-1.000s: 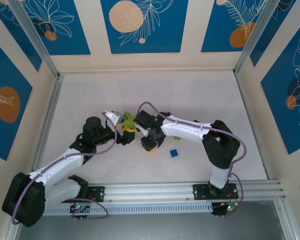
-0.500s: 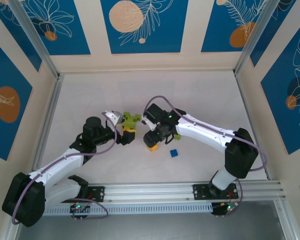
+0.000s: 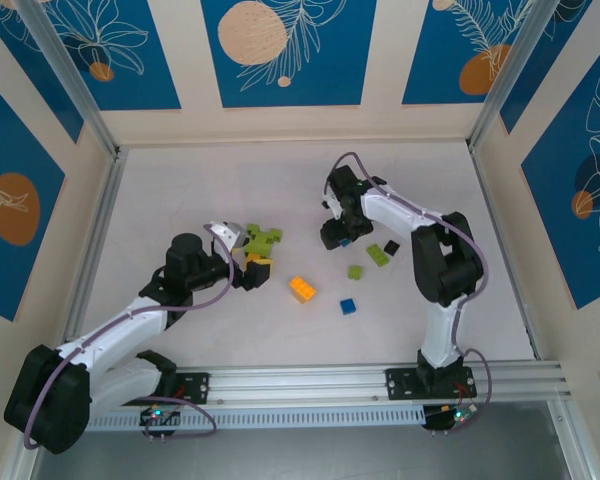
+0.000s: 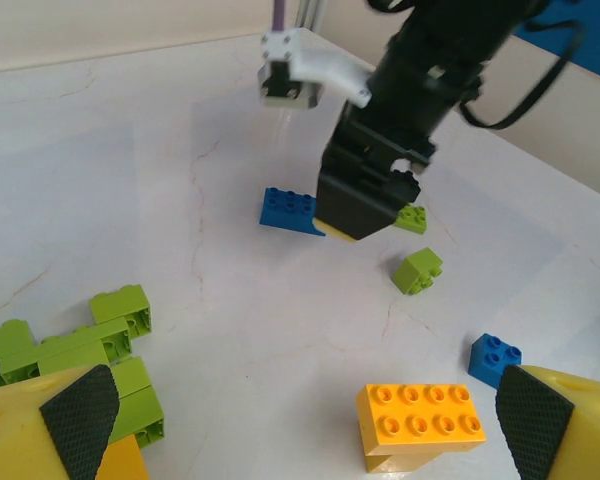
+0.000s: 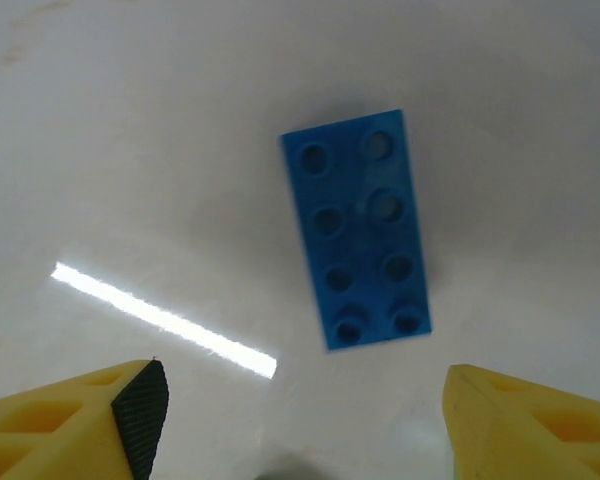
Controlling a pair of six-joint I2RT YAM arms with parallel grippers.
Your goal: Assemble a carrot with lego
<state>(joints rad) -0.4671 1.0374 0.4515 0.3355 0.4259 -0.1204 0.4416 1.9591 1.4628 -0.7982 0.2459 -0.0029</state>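
I think the carrot is partly built. A clump of green bricks [image 3: 261, 240] looks stuck together, just left of the orange brick [image 3: 302, 289]. The left hand [image 3: 242, 255] sits by that clump with its fingers wide apart, holding nothing. Behind the orange brick, the right hand [image 5: 300, 400] hangs over a long blue brick [image 5: 365, 228]. Its fingers are apart and empty too. A small blue brick [image 3: 348, 306] and two green bricks [image 3: 355, 271] lie loose on the tabletop [image 3: 180, 180] to the right of the orange brick, not joined on yet.

blue lego brick [image 5: 365, 235]: glossy plastic. table [image 5: 130, 120]: smooth white, semi-gloss. finger pads [image 4: 80, 418]: matt black, fine cross-hatched texture.
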